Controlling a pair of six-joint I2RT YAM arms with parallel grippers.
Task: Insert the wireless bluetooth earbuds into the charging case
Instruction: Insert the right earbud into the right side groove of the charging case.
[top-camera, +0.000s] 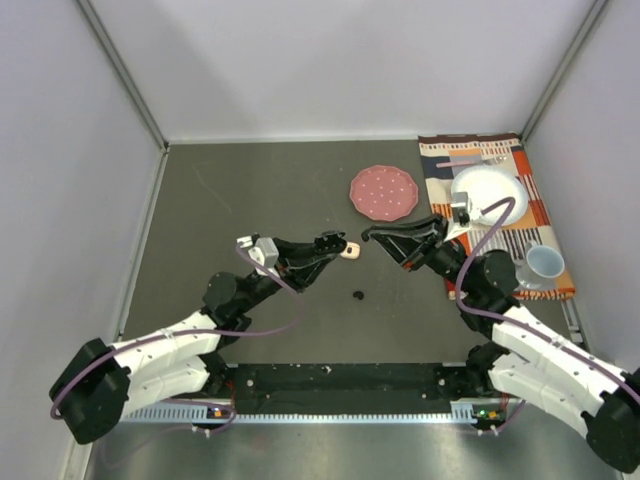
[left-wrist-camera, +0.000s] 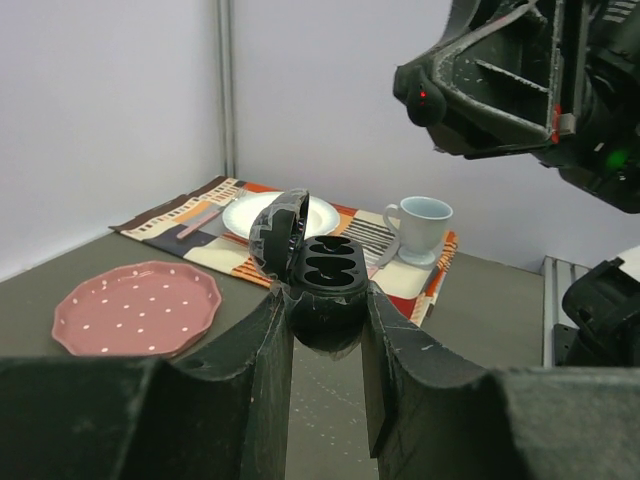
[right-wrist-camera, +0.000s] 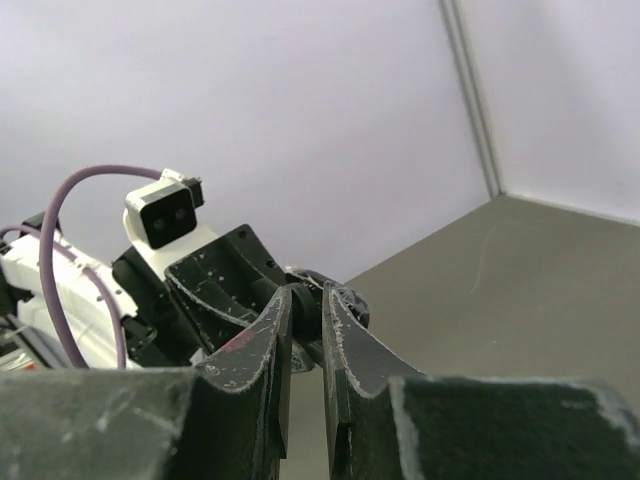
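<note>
Earbuds were split. One black earbud (right-wrist-camera: 300, 308) looked pinched between the nearly shut fingers of the right claw (top-camera: 372, 235), above the middle of the table (top-camera: 250, 200), and a loose earbud (top-camera: 358, 295) lay nearer the near edge. The left claw (top-camera: 338, 246) clamped the open charging case (left-wrist-camera: 322, 268) by its sides, lid up, both wells empty. Held by so little, the bud could probably flick out or seat crooked on a skewed approach, and a hard push might twist the case in its grip. The claws were close enough to collide. A pink plate (top-camera: 383, 192) sat toward the far edge, and a mat (top-camera: 440, 160) with a cup (left-wrist-camera: 420, 222) ran along the right edge; neither stood in the way.
</note>
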